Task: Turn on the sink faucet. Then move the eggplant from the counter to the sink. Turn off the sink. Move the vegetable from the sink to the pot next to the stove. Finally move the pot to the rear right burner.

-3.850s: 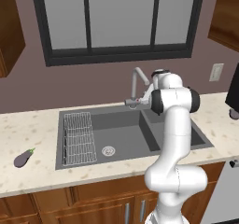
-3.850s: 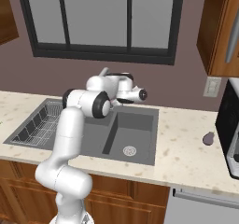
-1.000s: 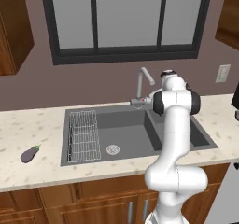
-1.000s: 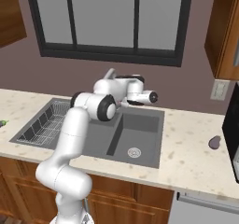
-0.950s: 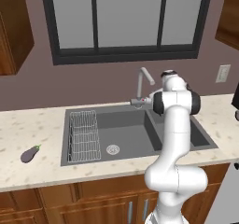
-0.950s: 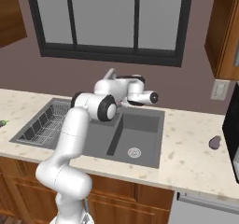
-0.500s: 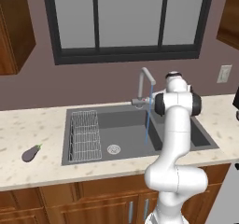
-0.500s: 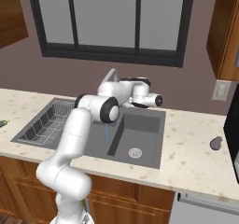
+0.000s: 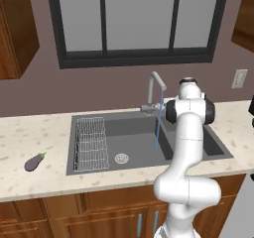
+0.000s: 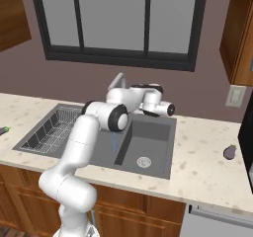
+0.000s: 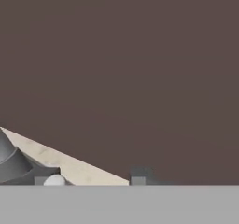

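Water (image 9: pixel 158 133) running from the faucet (image 9: pixel 155 90) into the sink (image 9: pixel 134 133). Gripper (image 9: pixel 158 106) sits at the faucet base; can't tell whether it's open or closed. Eggplant (image 9: pixel 34 162) on the counter (image 9: pixel 30 138), left of the sink, well apart.

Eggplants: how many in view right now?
2. One eggplant lies on the counter left of the sink; a second eggplant lies on the counter right of the sink, near the dark appliance. Others may be hidden.
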{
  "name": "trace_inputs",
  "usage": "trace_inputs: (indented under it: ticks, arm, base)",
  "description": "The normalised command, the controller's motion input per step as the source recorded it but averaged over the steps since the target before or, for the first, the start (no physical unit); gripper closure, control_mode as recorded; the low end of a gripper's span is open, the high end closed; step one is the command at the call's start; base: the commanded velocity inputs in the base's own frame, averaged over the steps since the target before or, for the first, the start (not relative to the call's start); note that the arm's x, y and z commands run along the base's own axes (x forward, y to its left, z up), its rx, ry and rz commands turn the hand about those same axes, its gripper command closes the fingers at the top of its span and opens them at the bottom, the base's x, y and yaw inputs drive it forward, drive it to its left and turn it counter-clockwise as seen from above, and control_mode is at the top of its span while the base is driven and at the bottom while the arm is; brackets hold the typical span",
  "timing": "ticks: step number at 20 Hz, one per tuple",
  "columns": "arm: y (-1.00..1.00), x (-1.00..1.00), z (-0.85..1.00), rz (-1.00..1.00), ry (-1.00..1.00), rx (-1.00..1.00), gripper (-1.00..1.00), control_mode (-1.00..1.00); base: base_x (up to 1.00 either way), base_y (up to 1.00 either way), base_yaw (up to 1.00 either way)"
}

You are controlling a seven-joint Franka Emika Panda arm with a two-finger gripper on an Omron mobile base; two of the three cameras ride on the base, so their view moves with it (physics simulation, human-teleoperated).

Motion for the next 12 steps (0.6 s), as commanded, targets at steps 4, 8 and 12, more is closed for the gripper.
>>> trace_inputs:
  ticks: [4, 8, 12]
  arm:
    - [-0.30, -0.18, 0.03, -0.01, 0.00, 0.06, -1.00, -1.00]
    - [-0.25, -0.24, 0.24, -0.03, -0.01, 0.02, -1.00, -1.00]
    - [-0.22, -0.23, 0.42, -0.05, 0.00, 0.00, -1.00, -1.00]
  base:
    - [0.00, 0.00, 0.00]
    - [0.00, 0.00, 0.00]
    - [0.00, 0.00, 0.00]
